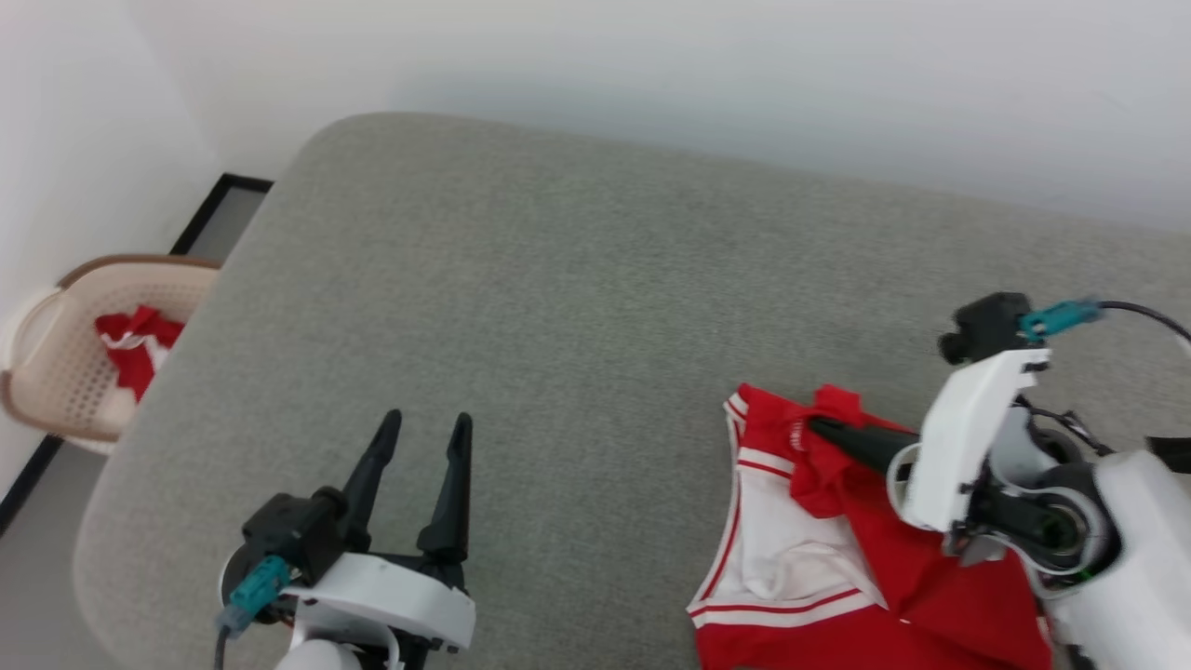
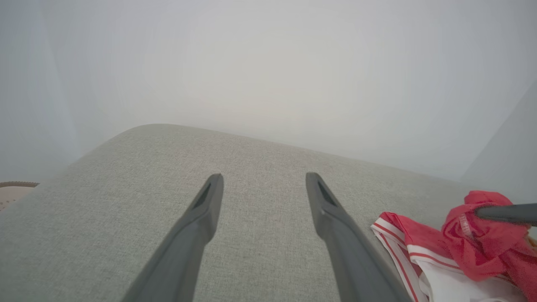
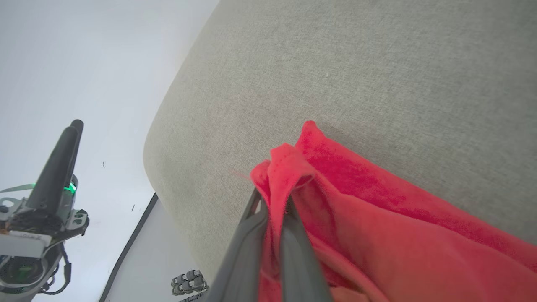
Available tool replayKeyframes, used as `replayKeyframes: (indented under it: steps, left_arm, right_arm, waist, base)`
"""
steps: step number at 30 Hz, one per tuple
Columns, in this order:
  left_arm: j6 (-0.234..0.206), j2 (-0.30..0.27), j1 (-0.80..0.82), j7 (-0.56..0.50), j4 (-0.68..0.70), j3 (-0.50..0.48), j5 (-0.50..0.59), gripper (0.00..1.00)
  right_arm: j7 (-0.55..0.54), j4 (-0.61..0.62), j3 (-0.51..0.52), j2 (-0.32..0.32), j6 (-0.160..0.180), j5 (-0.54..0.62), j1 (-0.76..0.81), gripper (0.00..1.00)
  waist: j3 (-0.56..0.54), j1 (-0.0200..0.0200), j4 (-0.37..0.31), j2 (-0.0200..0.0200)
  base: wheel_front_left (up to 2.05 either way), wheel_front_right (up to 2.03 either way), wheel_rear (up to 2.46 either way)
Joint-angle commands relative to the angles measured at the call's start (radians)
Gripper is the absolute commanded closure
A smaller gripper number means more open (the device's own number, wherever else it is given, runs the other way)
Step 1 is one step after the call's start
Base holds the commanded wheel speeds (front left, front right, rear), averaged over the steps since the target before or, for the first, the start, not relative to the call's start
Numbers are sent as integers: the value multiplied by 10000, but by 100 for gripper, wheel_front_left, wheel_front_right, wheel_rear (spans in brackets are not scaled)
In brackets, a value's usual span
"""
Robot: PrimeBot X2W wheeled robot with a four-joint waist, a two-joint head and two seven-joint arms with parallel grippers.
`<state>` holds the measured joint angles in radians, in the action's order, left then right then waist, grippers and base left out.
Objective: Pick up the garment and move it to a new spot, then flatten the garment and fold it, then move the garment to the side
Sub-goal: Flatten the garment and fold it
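Item: red garment (image 1: 893, 596), pinched in my right gripper (image 1: 817, 426).
I log it at 4 o'clock on the grey cushion (image 1: 558, 279), one fold clamped between closed fingers; left gripper (image 1: 426, 423), 7 o'clock, gaping wide, holds nothing.

The head camera looks steeply down on the grey padded surface (image 1: 577, 307), with the left end effector (image 1: 423, 426) at 7 o'clock and the garment (image 1: 791, 558) at 4 o'clock. The left wrist camera sits low, facing across that surface toward a pale wall (image 2: 268, 63), and shares the garment's striped edge at 4 o'clock. The right wrist camera hangs close over the garment, with a rounded corner of the surface at 9 o'clock.
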<state>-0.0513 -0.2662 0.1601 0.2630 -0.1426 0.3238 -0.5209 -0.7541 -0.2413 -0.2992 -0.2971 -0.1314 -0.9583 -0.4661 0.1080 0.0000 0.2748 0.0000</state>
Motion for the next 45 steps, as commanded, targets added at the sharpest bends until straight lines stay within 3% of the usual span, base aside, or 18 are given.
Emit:
replayKeyframes:
  steps: [1,6,15,16,17,18,31,45]
  left_arm:
    - [53,39,101,-3,-29,24,70,0]
    - [156,278,295,7,-193,86,135,0]
    - [355,584,372,13,-319,-120,323,0]
    - [363,600,360,13,-336,-160,339,0]
    - [392,620,353,13,-359,-203,377,0]
    - [424,634,346,14,-373,-240,403,0]
    - [518,412,209,13,-451,-693,565,0]
    - [299,-245,-197,-92,-290,-1085,503,0]
  right_arm:
    - [43,-47,-11,105,15,200,-97,100]
    - [105,-398,-202,805,15,883,-276,100]
    - [448,-1064,-744,1087,15,1692,-377,100]
    - [493,-1070,-795,1102,15,1730,-410,72]
    - [524,-1074,-830,1092,15,1783,-445,27]
    - [524,-1060,-875,1084,15,1766,-469,0]
    - [825,741,-733,243,15,871,-56,0]
    - [3482,2007,328,-1338,16,505,1107,0]
  waist:
    - [141,0,310,0]
    - [328,0,626,0]
    - [469,0,789,0]
    - [463,0,765,0]
    - [456,0,739,0]
    - [443,0,698,0]
    - [24,0,-344,0]
    - [-554,0,-2061,0]
  base:
    - [0,0,0]
    - [0,0,0]
    - [0,0,0]
    - [0,0,0]
    - [0,0,0]
    - [0,0,0]
    - [0,0,0]
    - [0,0,0]
